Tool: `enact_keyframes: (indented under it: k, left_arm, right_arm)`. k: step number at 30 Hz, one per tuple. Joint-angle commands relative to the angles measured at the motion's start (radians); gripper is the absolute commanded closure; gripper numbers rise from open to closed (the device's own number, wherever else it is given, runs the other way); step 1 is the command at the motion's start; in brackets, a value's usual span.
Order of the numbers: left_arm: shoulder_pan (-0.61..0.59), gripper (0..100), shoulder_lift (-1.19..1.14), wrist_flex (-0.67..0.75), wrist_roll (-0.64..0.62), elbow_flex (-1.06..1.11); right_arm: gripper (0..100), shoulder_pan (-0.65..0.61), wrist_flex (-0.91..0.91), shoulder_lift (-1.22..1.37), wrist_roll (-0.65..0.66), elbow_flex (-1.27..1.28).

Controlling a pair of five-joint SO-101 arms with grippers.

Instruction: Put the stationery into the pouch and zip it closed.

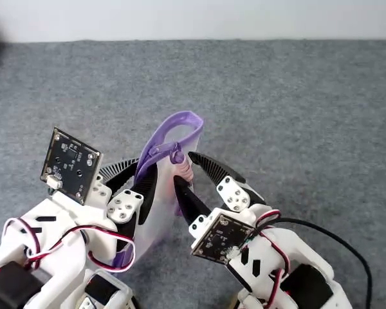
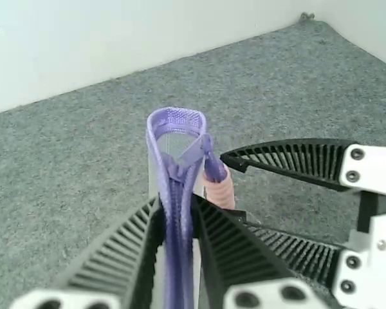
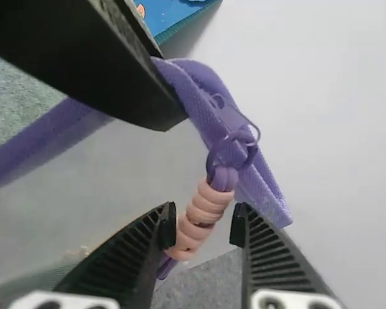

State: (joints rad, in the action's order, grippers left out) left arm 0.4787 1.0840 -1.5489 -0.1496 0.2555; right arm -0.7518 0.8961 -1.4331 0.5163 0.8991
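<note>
A translucent pouch [image 1: 159,219] with a purple zipper [image 1: 180,125] stands upright on its edge. My left gripper [image 1: 138,175] is shut on its zipper edge, and the left wrist view shows the fingers [image 2: 212,238] pinching the purple tape [image 2: 175,148]. A pink coiled pull [image 1: 183,168] hangs from the zipper slider [image 3: 228,154] near the pouch's far end. My right gripper [image 3: 202,212] is open, with a fingertip on each side of that pink coil [image 3: 209,199]. The slider has closed the zipper on the side held by the left gripper. Something blue [image 3: 174,9] shows in the background.
Grey felt-like table surface [image 1: 296,116] stretches out on all sides of the pouch. A white wall [image 1: 193,19] runs along the back. A black cable [image 1: 338,239] trails from the right arm at the front right.
</note>
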Motion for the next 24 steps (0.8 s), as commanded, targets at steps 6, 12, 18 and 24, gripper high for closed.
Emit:
enact_keyframes:
  k: [6, 12, 18, 24]
  left_arm:
    - [0.005, 99, 0.002, 0.009, -0.011, -0.007]
    - [0.002, 99, 0.009, 0.008, -0.009, -0.007]
    - [-0.003, 99, 0.009, 0.005, -0.009, -0.007]
    - [0.002, 99, 0.009, 0.006, -0.009, -0.007]
  right_arm:
    - [87.2, 0.012, -0.105, 0.071, -0.011, 0.009]
    - [96.9, 0.012, -0.147, 0.094, -0.008, 0.006]
    - [99.1, 0.082, -0.147, 0.094, -0.006, -0.018]
    - [99.1, 0.176, -0.147, 0.097, -0.005, -0.032]
